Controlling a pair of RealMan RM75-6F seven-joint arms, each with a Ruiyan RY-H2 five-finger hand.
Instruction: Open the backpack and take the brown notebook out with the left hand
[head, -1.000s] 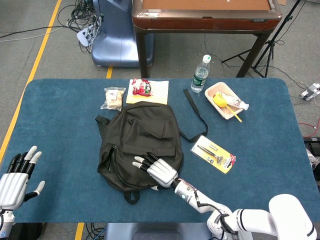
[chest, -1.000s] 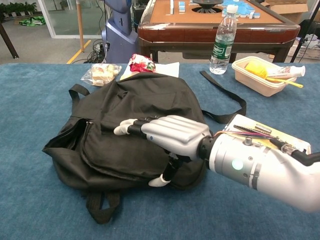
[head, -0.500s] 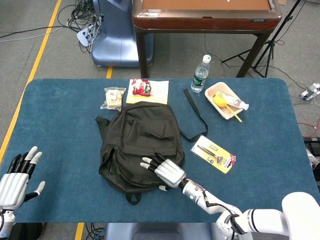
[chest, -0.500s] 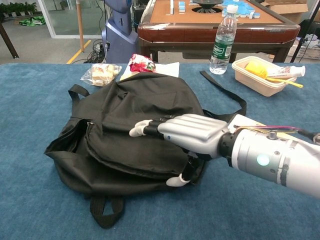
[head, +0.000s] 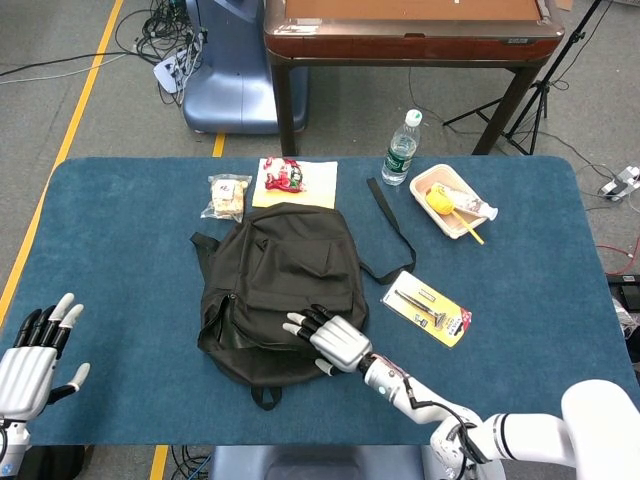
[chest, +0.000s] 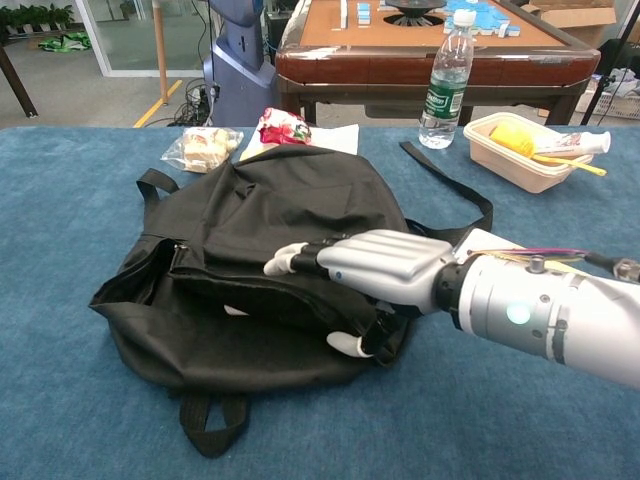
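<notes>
the backpack (chest: 270, 215) lies flat on the table (head: 120, 240), and its front flap is now lifted: a second ago the right hand (chest: 375, 270) lay on the closed top panel, and since then it has pinched the flap edge between thumb and fingers and drawn it up and away from the robot. in the chest view a dark gap has opened under that edge, just left of the fingertips, with a small pale patch showing inside. whether that is the brown notebook i cannot tell; no brown notebook is plainly visible in either view, so it is presumably inside the bag.

the right hand holds the fabric, its fingers nearly straight over the top and its thumb tucked beneath. the left hand (head: 28, 362) is well apart from the bag, far to the left of the right hand at the near table edge, fingers spread and holding nothing.

so the opening step looks partly done: the mouth is parted but narrow, and my judgement is it needs widening before the left hand can reach in.

beyond the right hand, past the bag, sit a snack packet (head: 226, 196) and a water bottle (head: 400, 150); to its right lies a yellow tool card (head: 428, 307).
</notes>
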